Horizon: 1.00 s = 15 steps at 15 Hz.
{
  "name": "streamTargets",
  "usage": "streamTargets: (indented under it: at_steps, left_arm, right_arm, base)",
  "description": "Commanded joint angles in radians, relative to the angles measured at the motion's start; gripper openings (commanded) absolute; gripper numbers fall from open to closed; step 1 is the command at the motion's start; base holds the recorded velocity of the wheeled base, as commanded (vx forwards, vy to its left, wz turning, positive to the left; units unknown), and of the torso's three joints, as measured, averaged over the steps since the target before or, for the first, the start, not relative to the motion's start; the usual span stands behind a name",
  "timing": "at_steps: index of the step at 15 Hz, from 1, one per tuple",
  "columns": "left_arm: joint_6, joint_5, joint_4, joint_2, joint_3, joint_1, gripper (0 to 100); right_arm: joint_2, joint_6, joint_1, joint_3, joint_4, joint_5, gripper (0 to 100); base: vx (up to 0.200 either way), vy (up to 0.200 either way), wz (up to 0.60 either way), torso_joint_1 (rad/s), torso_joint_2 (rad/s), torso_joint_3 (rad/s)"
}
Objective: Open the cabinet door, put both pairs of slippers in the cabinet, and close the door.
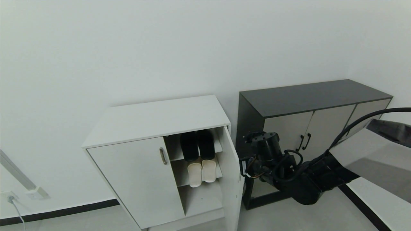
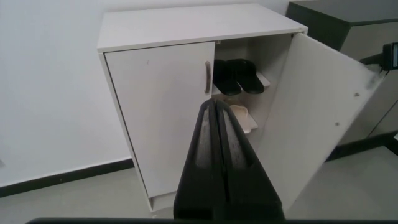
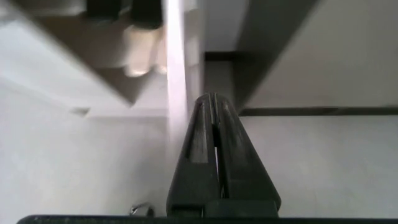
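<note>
A white cabinet [image 1: 154,118] stands against the wall, its left door [image 1: 135,176] closed and its right door [image 1: 232,179] swung open. Black slippers [image 1: 197,144] lie on the upper shelf, cream slippers [image 1: 201,171] on the shelf below. My right arm [image 1: 273,160] sits just outside the open door. In its wrist view the right gripper [image 3: 213,102] is shut and empty, its tip beside the door's edge [image 3: 177,68]. My left gripper [image 2: 217,109] is shut and empty in front of the cabinet, facing the black slippers [image 2: 239,76] and the cream slippers [image 2: 244,117].
A dark-topped cabinet [image 1: 308,96] with grey doors stands right of the white one, close behind my right arm. A wall socket with a cable [image 1: 11,199] is at the far left. Bare floor lies before both cabinets.
</note>
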Motion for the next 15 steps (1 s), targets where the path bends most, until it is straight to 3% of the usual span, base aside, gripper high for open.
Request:
streamTargets:
  at_steps: [1,11,15]
  left_arm:
    - [0.0,0.0,0.0,0.0,0.0,0.0,0]
    - [0.0,0.0,0.0,0.0,0.0,0.0,0]
    - [0.0,0.0,0.0,0.0,0.0,0.0,0]
  right_arm:
    - [-0.029,0.007,0.039,0.018,-0.001,0.01,0]
    - [-0.037,-0.048,0.068,0.082,-0.081,0.013,0]
    - [-0.04,-0.048,0.074,0.102,-0.095,0.039,0]
  base:
    - [0.0,0.0,0.0,0.0,0.0,0.0]
    - [0.0,0.0,0.0,0.0,0.0,0.0]
    - [0.0,0.0,0.6,0.001,0.0,0.001]
